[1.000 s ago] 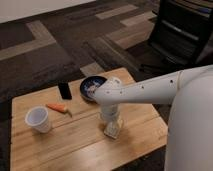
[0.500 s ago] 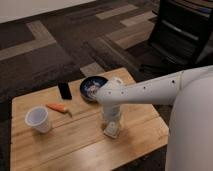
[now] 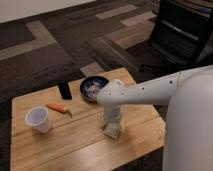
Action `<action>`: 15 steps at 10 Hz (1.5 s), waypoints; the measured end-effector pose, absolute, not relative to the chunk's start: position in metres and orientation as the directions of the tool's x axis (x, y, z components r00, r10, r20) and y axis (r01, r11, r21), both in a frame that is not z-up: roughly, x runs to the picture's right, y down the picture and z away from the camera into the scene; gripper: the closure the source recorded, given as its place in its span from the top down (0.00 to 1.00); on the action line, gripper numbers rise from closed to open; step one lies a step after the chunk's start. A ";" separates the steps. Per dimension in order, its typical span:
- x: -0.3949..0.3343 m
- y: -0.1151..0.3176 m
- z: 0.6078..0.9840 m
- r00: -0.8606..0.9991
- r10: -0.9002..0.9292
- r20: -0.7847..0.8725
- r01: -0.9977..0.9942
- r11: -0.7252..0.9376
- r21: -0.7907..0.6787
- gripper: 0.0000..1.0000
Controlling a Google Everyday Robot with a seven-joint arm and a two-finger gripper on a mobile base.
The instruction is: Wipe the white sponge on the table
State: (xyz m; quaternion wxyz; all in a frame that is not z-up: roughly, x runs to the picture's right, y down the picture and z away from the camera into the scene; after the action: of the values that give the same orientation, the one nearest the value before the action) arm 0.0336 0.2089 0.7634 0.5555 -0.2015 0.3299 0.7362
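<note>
barely anything has shifted in the last second: the gripper (image 3: pixel 113 123) still points straight down onto the white sponge (image 3: pixel 112 133), which lies flat on the table (image 3: pixel 70 147), right of centre toward the near edge. whether it has clamped the pad or only rests on it, i cannot tell. to my eye the wiping stroke hasn't started yet. the white cup (image 3: pixel 38 119) and carrot (image 3: pixel 58 107) sit well apart to the left.

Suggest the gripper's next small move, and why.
Probably press onto the white sponge and begin sliding it along the table: the gripper hangs straight down directly over the sponge, which lies flat, with bare wood beside it toward the cup.
</note>
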 end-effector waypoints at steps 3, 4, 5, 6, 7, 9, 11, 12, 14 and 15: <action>0.017 0.202 0.764 -0.239 0.708 -0.664 -0.968 -0.117 0.223 0.06; 0.007 0.201 0.765 -0.213 0.711 -0.670 -0.974 -0.100 0.204 0.00; -0.001 0.200 0.766 -0.191 0.713 -0.675 -0.979 -0.086 0.186 0.00; -0.017 0.199 0.768 -0.143 0.714 -0.686 -0.987 -0.055 0.148 0.00; -0.034 0.195 0.771 -0.096 0.717 -0.690 -0.994 -0.031 0.105 0.00; -0.069 0.180 0.778 0.009 0.729 -0.684 -1.000 0.017 0.004 0.00; -0.087 0.168 0.783 0.072 0.730 -0.680 -0.997 0.041 -0.062 0.00; -0.088 0.161 0.786 0.086 0.733 -0.675 -0.996 0.047 -0.076 0.00; -0.079 0.151 0.793 0.078 0.733 -0.676 -0.996 0.032 -0.080 0.00; -0.069 0.152 0.796 0.057 0.727 -0.684 -0.998 0.015 -0.067 0.00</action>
State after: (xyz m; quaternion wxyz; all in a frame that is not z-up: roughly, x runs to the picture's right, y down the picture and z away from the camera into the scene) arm -0.0690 0.1516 0.7965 0.6704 -0.2808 0.2407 0.6433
